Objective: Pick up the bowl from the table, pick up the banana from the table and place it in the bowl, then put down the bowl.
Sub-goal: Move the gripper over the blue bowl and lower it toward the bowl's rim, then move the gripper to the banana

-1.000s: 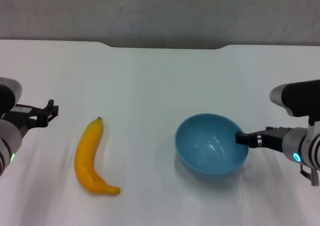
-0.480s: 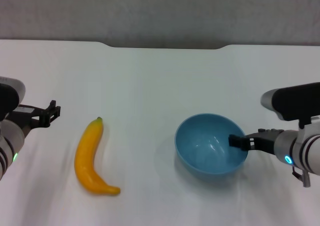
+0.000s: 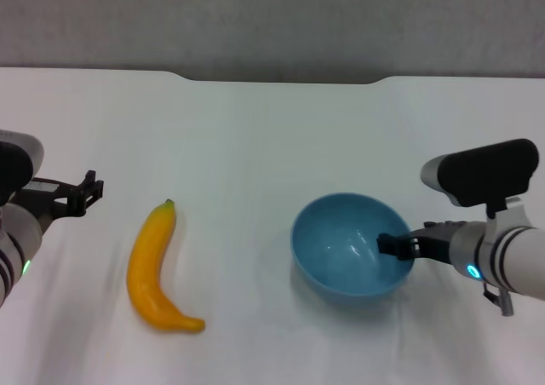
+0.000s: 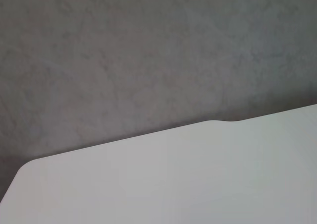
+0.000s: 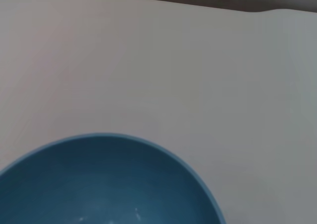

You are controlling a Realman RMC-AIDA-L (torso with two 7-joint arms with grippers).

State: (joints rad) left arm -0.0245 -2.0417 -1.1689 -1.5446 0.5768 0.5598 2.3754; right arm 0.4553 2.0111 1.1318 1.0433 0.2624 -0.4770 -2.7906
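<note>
Bowl (image 3: 341,236) nudged left – right hand (image 3: 393,244) deeper over rim, grip unclear.

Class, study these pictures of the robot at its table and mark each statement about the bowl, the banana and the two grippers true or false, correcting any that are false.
1. The banana lies inside the bowl. False: it lies on the table, apart from the bowl, on the robot's left.
2. The right gripper reaches over the bowl's rim on the robot's right. True.
3. The left gripper is holding the banana. False: it is beside the banana, not touching it.
4. The bowl is empty. True.
5. The bowl is red. False: it is light blue.
</note>
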